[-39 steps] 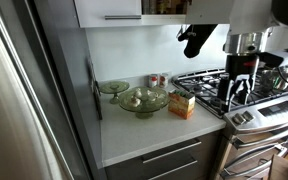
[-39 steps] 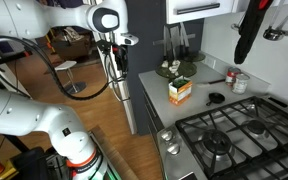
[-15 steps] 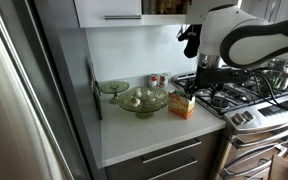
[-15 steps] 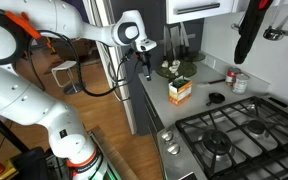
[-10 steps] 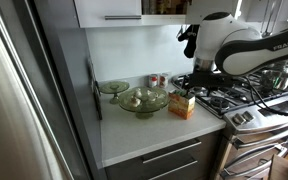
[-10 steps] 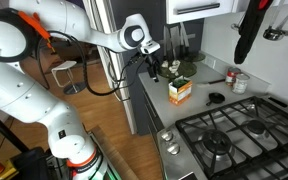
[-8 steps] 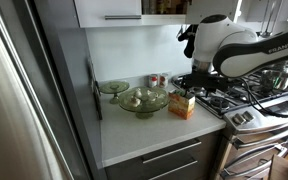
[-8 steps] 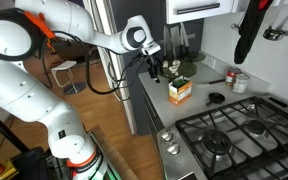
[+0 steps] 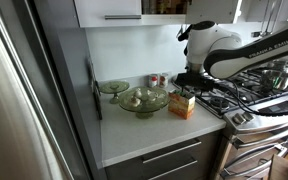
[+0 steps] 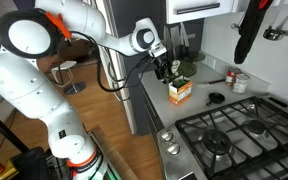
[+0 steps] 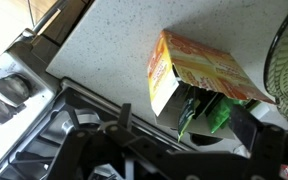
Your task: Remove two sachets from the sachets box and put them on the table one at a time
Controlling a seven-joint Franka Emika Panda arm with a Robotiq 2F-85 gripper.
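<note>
- The box (image 9: 181, 103) is being shown standing on the table (image 9: 149, 135), just at 3 o'clock from a green glass bowl (image 9: 142, 99).
- A second green bowl (image 9: 114, 87) is being shown at 10 o'clock from the first, nearer the wall.
- The stove (image 9: 246, 92) is being shown at 3 o'clock from the box, just beside it.
- The gripper (image 9: 191, 80) is being held above the box, at 12 o'clock from it in an exterior view, with no contact being visible.
- In an exterior view from the stove side, the arm (image 10: 94, 30) is being shown reaching in from 9 o'clock, and the gripper is being held at 11 o'clock from the box, close to it.
- In the wrist view, the box is being shown lying across the centre, with its open end facing 6 o'clock, towards the camera.
- The sachets (image 11: 208, 112) are being shown as green packets inside that open end; none is being seen on the table.
- The fingers (image 11: 124, 116) are being shown as dark bars at 6 o'clock in the wrist view, one at each side of the open end.
- The jaws are being held spread apart, with nothing being pinched between them.
- A stove grate (image 11: 79, 112) is being shown at 8 o'clock from the box in the wrist view, with bare table at 10 o'clock.
</note>
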